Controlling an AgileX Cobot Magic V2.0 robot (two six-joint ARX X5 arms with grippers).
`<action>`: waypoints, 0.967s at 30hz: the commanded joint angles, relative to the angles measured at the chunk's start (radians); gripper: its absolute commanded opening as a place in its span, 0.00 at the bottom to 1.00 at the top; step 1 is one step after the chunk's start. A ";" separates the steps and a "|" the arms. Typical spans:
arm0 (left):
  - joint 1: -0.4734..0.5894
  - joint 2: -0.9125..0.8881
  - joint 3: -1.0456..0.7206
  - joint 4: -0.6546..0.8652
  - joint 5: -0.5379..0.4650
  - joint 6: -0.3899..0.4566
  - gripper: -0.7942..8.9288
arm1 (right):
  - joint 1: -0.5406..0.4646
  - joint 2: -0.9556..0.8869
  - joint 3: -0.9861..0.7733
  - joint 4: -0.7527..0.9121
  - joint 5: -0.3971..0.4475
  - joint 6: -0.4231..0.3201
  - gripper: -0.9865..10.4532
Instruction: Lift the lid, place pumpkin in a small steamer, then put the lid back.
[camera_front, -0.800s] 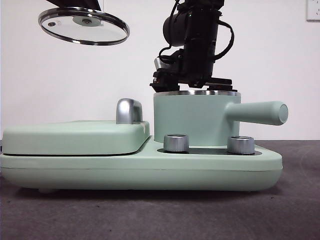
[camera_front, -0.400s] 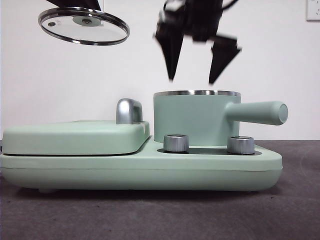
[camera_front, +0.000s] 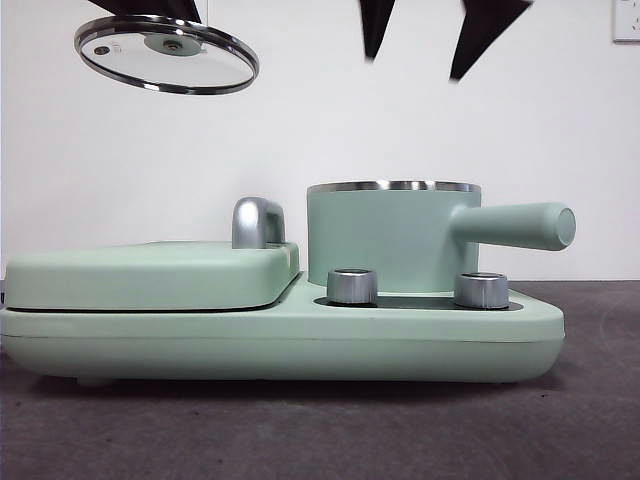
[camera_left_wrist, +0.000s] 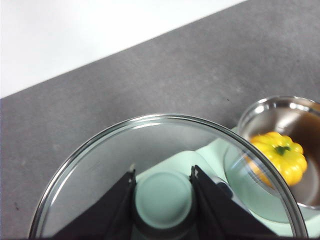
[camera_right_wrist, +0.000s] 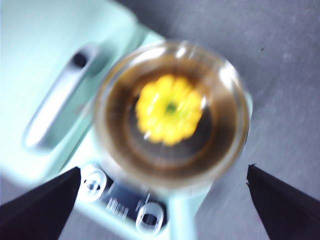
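Pumpkin (camera_right_wrist: 170, 109) sits inside small steamer (camera_front: 392, 236), delivery done. Right gripper (camera_front: 437, 35) high above steamer, jaws spread wide, empty. Left gripper (camera_left_wrist: 163, 192) pinches knob of lid (camera_front: 166, 52), parked up beside steamer, keeping mouth clear; lid replacement remains.

A dark grey table (camera_front: 600, 420) carries the mint-green cooker base (camera_front: 280, 340).

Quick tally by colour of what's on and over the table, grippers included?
Mint-green: 3, cooker base, cylindrical steel-rimmed steamer pot, flat griddle cover with chrome handle
Clear glass: 1, steel-rimmed round lid
Yellow-orange: 1, ribbed pumpkin
Silver: 2, dial knobs
Black: 2, left gripper, right gripper
Total: 9
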 joint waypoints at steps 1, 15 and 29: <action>-0.023 0.003 0.024 0.016 0.004 -0.009 0.10 | 0.026 -0.094 -0.104 -0.019 0.001 -0.005 0.55; -0.191 0.089 0.024 0.035 0.004 -0.020 0.10 | 0.204 -0.819 -0.912 0.448 -0.003 0.152 0.55; -0.346 0.243 0.024 0.218 0.004 -0.015 0.10 | 0.256 -1.325 -1.155 0.482 0.153 0.266 0.55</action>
